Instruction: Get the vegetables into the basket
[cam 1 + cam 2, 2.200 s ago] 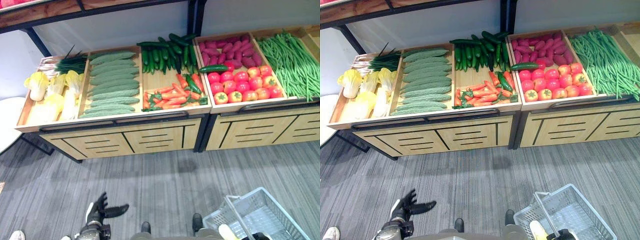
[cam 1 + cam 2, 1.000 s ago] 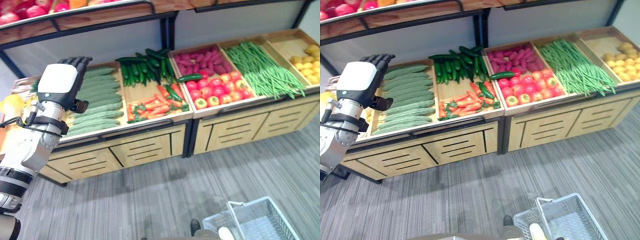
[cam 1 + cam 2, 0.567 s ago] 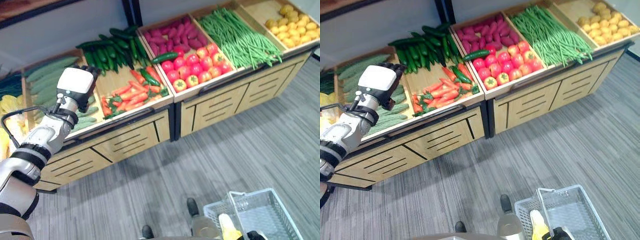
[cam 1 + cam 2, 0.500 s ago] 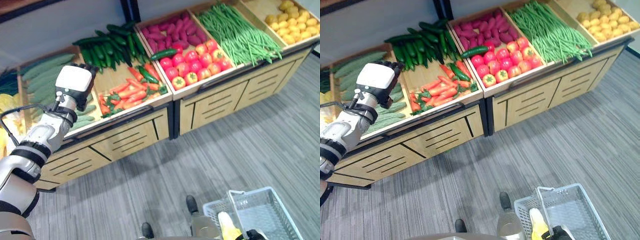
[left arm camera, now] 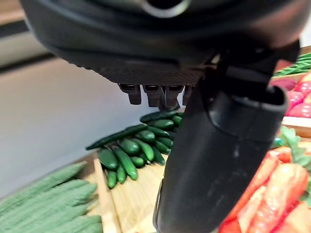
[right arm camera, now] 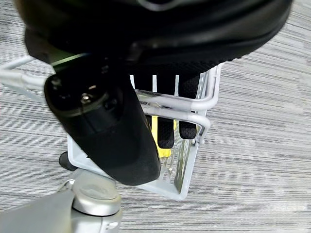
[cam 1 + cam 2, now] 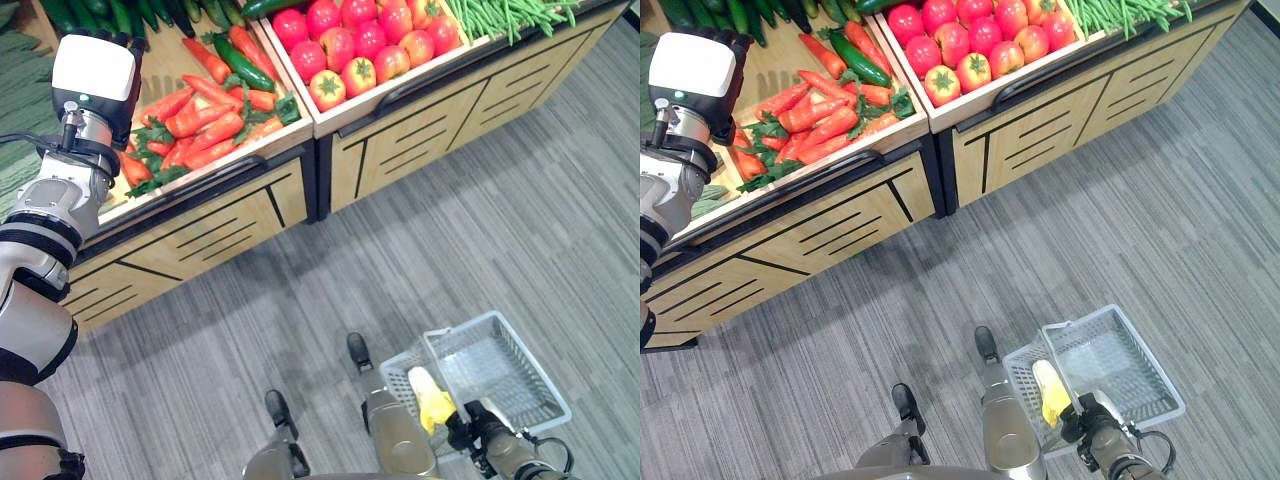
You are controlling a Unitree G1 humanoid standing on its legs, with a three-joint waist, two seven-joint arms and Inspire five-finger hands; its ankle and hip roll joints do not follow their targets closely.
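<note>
- The left hand [image 7: 93, 68] is raised over the counter [image 7: 200, 225], above the tray of carrots [image 7: 200, 115], its white back facing up.
- In the left wrist view its fingers [image 5: 148, 94] reach out fairly straight with nothing between them and the thumb; the hand holds nothing.
- Past those fingers lie dark green cucumbers [image 5: 133, 148]; pale ridged gourds [image 5: 43, 204] lie in the next compartment, and the carrots show beside the thumb.
- A loose cucumber [image 7: 240, 62] lies among the carrots, near the tray's right edge.
- The neighbouring tray holds tomatoes [image 7: 365, 45] in rows, with green beans [image 7: 495, 15] beyond them at the edge of the eye views.
- The basket [image 7: 490, 375], light grey-blue plastic, hangs low on the robot's right side above the grey floor [image 7: 500, 220], well apart from the counter.
- The right hand [image 7: 1090, 418] is curled round the basket's handle [image 6: 184, 103]; in the right wrist view its fingers wrap over the bar.
- A yellow-white cabbage [image 7: 428, 398] lies inside the basket against its near wall.
- The other vegetables are all on the counter, none in the left hand.
</note>
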